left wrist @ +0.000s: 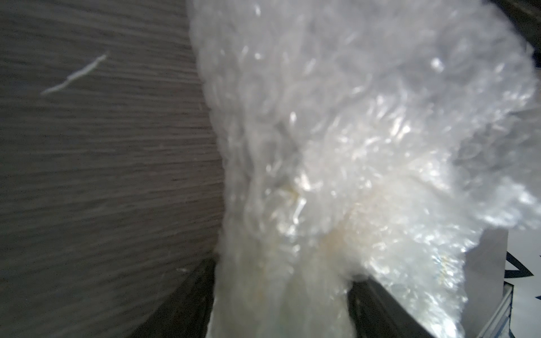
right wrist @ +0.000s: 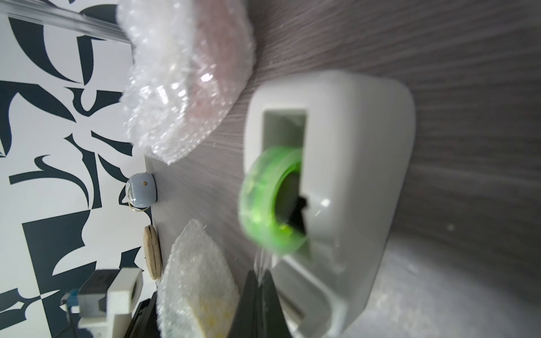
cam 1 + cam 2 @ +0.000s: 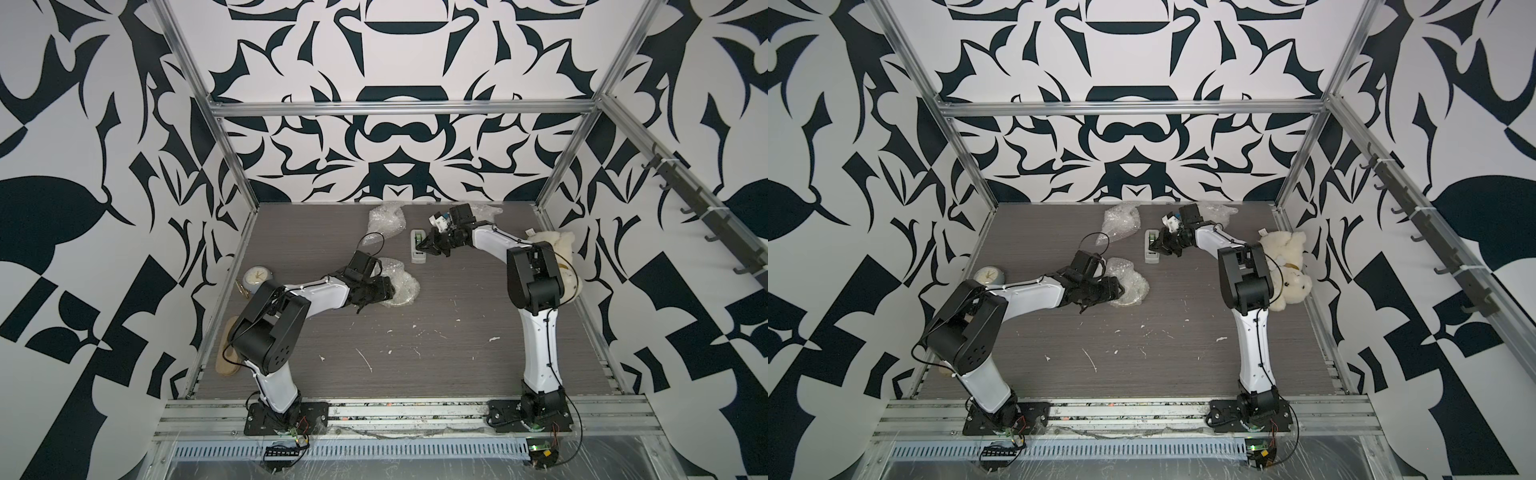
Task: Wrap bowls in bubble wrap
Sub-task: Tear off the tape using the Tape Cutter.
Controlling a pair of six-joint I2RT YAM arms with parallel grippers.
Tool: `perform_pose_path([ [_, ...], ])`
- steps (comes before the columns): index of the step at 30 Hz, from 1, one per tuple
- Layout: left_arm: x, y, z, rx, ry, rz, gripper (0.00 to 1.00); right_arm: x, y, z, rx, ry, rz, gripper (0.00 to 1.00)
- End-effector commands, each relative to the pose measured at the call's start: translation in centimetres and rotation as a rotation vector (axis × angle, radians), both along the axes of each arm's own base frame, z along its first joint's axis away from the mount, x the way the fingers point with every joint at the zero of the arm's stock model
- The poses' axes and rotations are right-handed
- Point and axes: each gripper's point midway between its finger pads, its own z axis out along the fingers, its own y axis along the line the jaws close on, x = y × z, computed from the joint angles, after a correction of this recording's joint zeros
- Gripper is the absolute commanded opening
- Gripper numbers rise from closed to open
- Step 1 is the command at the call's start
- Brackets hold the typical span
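While the left claw point(image 3: 386, 292) grips a crumpled bubble-wrap bundle point(image 3: 405, 286) left of centre on the grey counter point(image 3: 415, 353), its jaws set fairly wide with the plastic filling the gap between them, the right claw point(image 3: 421, 246) is closed at a white tape dispenser point(image 3: 417, 247) farther back. In the right wrist view its tips meet on a thin strip of clear tape point(image 2: 262, 260) that runs to them from the green roll point(image 2: 263, 204) seated in the dispenser. A yellowish tint shows through the held bundle in the left wrist view, though no bowl can be made out inside the wrap. A second bundle point(image 3: 386, 218) lies near the back wall, just behind and to the left of the dispenser, and a third bundle point(image 3: 488, 210) sits against the wall behind the right arm's wrist. A pale alarm clock point(image 3: 257, 278) stands at the counter's left edge beside the left arm, and a cream teddy bear point(image 3: 1287, 266) lies at the right edge, partly hidden by the right arm. White flecks dot the near half of the counter.
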Motion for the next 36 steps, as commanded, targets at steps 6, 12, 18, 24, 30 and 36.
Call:
perform_pose_path([
  [6, -2.1, 2.9, -3.5, 0.131, 0.110, 0.024, 0.72, -4.9, 1.1, 4.3, -0.011, -0.055, 0.085, 0.00],
  [12, -2.0, 2.7, -3.4, 0.128, 0.110, 0.021, 0.72, -8.7, 1.3, 1.4, -0.050, 0.008, 0.122, 0.00],
  [18, -1.8, 2.5, -3.2, 0.124, 0.109, 0.015, 0.72, -9.2, 0.5, -1.0, -0.075, 0.040, 0.112, 0.00],
  [24, -1.9, 2.7, -3.1, 0.129, 0.106, 0.020, 0.72, -9.6, 0.3, -2.6, -0.081, 0.076, 0.116, 0.00],
  [30, -1.9, 2.6, -3.3, 0.126, 0.110, 0.020, 0.72, -10.7, -0.4, -5.3, -0.092, 0.129, 0.110, 0.00],
  [36, -1.9, 2.7, -3.3, 0.132, 0.108, 0.019, 0.72, -11.0, -3.0, -6.7, -0.083, 0.169, 0.043, 0.00],
])
